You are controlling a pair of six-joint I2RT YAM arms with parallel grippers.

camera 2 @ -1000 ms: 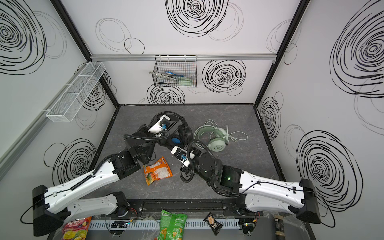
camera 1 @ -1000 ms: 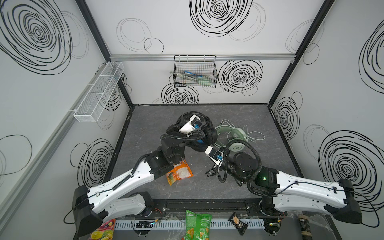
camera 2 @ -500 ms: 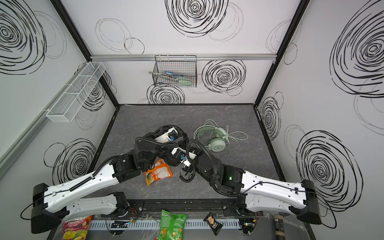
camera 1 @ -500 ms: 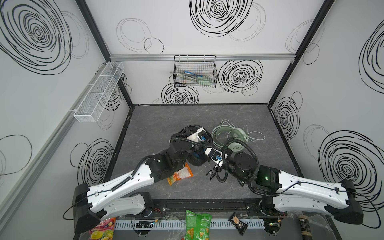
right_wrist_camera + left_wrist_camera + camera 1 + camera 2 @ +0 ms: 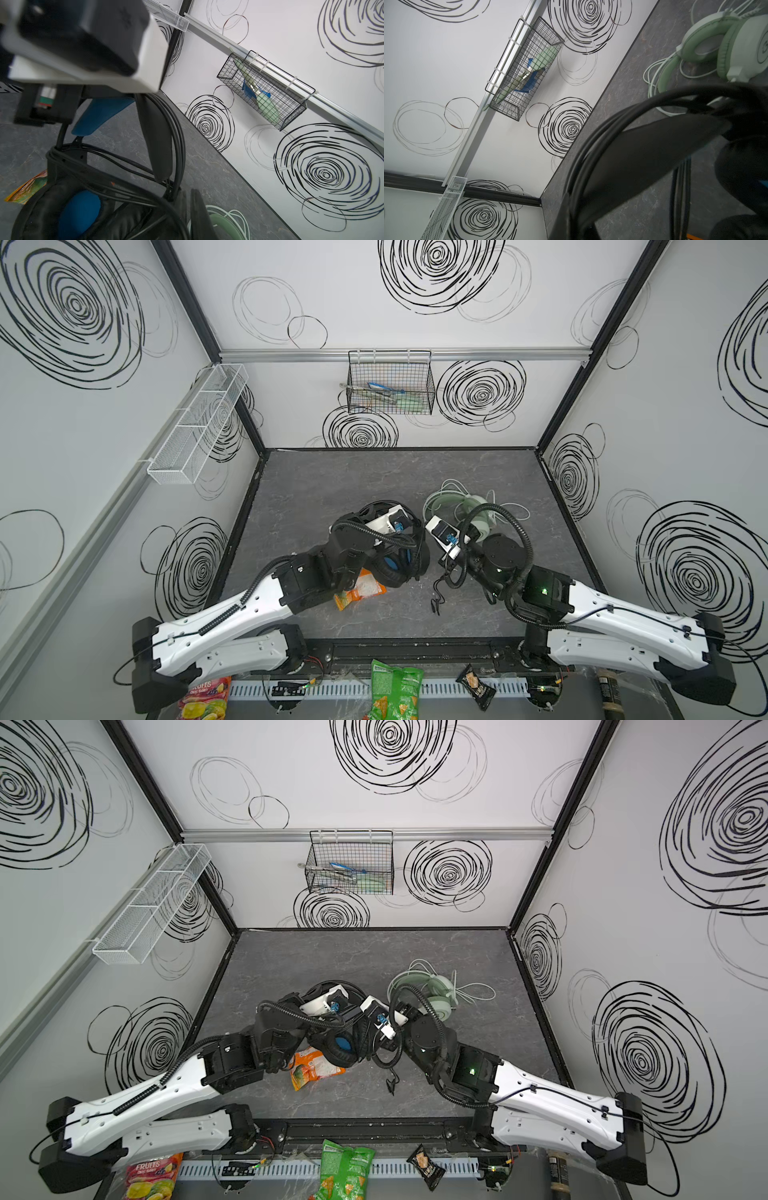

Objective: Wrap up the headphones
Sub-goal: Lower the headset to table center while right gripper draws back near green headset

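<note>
With the green headset [image 5: 440, 990] loose-corded on the table behind, the black headset [image 5: 395, 568] hangs in the air over a snack bag [image 5: 361, 589], its band clamped in the left gripper [image 5: 397, 545] and its cord mostly wound, so the right gripper [image 5: 448, 562], jaws almost together, likely needs to tuck in the dangling cable end [image 5: 435, 601].

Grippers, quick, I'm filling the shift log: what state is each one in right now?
Left gripper: closed on the black over-ear headset with blue inner earcups.
Right gripper: closed; no hold can be confirmed.

orange bag [image 5: 360, 590]: partly under black headphones [image 5: 390, 577]; mint headphones [image 5: 708, 29]: edge-cropped
</note>
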